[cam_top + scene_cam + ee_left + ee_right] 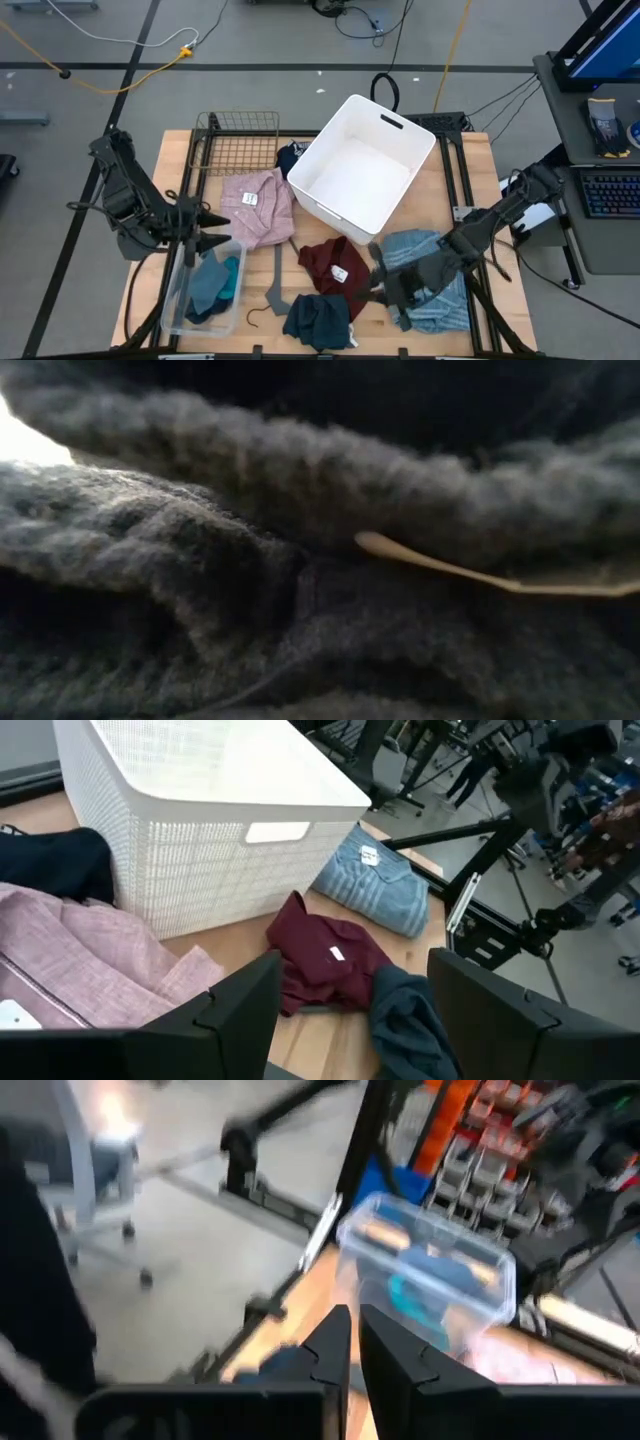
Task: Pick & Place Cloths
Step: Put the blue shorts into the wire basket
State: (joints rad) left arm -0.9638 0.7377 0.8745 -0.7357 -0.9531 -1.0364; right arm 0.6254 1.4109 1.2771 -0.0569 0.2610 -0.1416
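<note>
Beside maroon cloth [332, 265], right gripper [354, 1342] nearly closed.

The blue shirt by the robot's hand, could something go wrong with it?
Maybe. The right gripper hovers shut at the light-blue ribbed shirt, whose edge sits near the table side, so a tug might slide it off. The maroon shirt lies close and could get dragged along.

You were working in a robotics lab or workshop: cables [120, 70] trailed over the grey concrete floor [260, 40], a keyboard [608, 192] sat beside the wooden tabletop [470, 170], and orange parts bins [470, 1140] lined a rack behind.
</note>
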